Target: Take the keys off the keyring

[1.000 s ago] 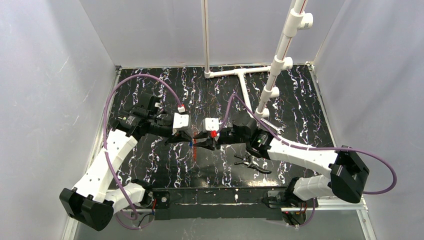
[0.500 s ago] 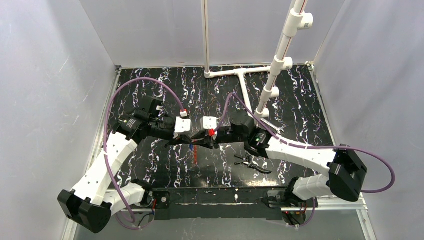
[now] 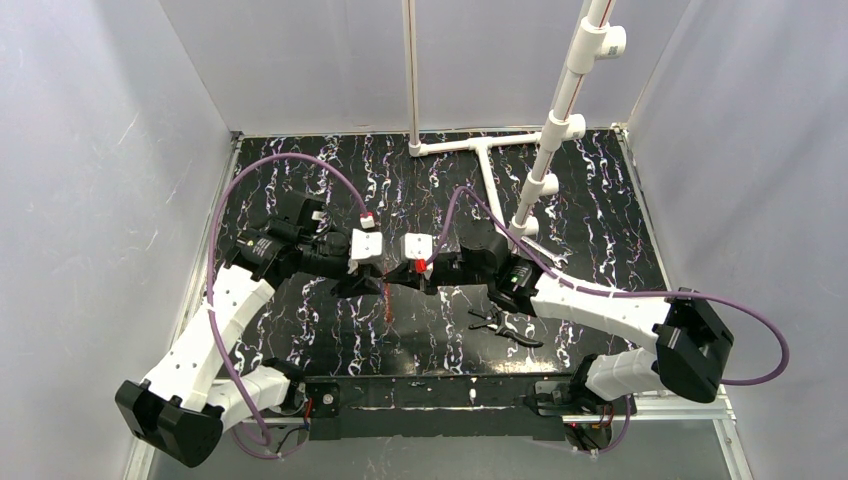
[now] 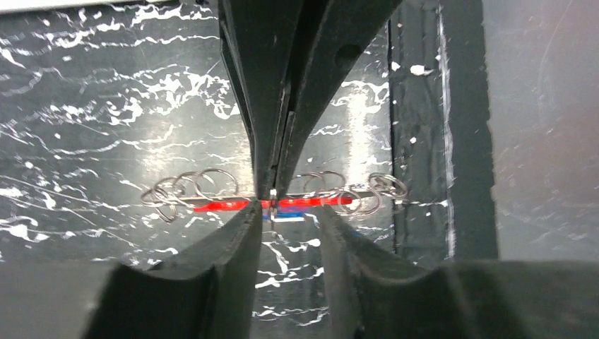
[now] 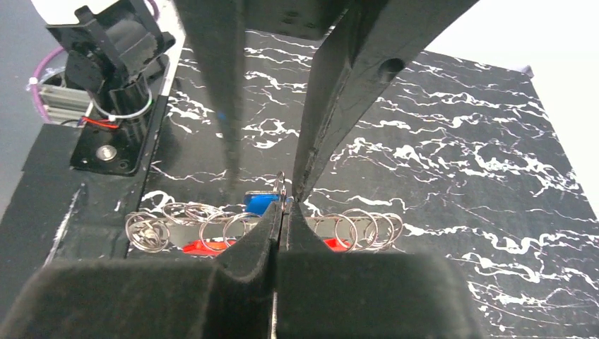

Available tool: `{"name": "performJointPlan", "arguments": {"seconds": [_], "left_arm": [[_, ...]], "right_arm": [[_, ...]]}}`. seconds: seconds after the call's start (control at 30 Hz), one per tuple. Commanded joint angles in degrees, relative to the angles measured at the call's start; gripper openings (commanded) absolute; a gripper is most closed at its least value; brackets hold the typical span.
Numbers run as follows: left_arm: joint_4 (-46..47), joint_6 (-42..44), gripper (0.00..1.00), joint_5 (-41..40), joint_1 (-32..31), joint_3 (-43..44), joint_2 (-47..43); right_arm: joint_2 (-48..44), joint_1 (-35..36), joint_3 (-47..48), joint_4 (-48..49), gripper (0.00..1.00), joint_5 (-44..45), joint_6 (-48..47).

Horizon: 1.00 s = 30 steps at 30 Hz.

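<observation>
Both arms met at the middle of the marbled black table (image 3: 600, 200), wrists nose to nose! The right gripper (image 5: 280, 213) was clenched tight, its two fingers pressed together across the middle of the keyring (image 4: 219, 206), with red showing out on either side of the pinch. The left gripper (image 4: 286, 210) was released: its fingers (image 4: 212, 282) stood apart and straddled the same red loop from the opposite side. One tip sat right against the red and the other stood just clear of it.

And where was the keyring? A little left of the table's centre, between the two wrists, a slim red line running near to far in the overhead view. It hung clear of the tabletop.

Thin wire rings (image 5: 364, 229) were bunched along the loop on both sides of the clamp. As for the keys (image 5: 260, 203), only the small blue head showed plainly, just beside the right gripper's closed tips; the rest were lost among the wire.

Off to the right and nearer the bases lay the black-handled pliers (image 3: 505, 325), well apart from the action. A white pipe frame (image 3: 480, 150) stood at the far edge.
</observation>
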Motion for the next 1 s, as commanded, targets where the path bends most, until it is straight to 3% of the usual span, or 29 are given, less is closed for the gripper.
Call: {"name": "performJointPlan", "arguments": {"seconds": [0.0,0.17,0.4,0.57,0.77,0.97], "left_arm": [[-0.8,-6.5,0.41,6.3,3.4,0.5,-0.3],[-0.7,-12.0,0.41,17.5,12.0,0.2,1.1],[1.7,-15.2,0.41,22.3,12.8,-2.6,0.1],[6.3,-19.8,0.29,22.0,12.8,-3.7,0.0],[7.4,-21.4,0.0,20.7,12.8,-3.5,1.4],[7.1,-21.7,0.0,19.8,12.8,-4.4,2.3]], "right_arm": [[-2.5,-0.1,-1.4,8.8,0.01,2.3,-0.7],[-3.9,-0.1,-4.3,14.6,0.01,2.9,0.4],[-4.4,-0.1,-5.6,17.8,0.01,3.4,1.4],[-4.6,-0.1,-5.9,18.6,0.01,2.7,1.5],[-5.2,-0.1,-6.8,20.5,0.01,2.3,1.8],[-6.4,-0.1,-8.1,23.4,0.01,3.3,2.4]]}}
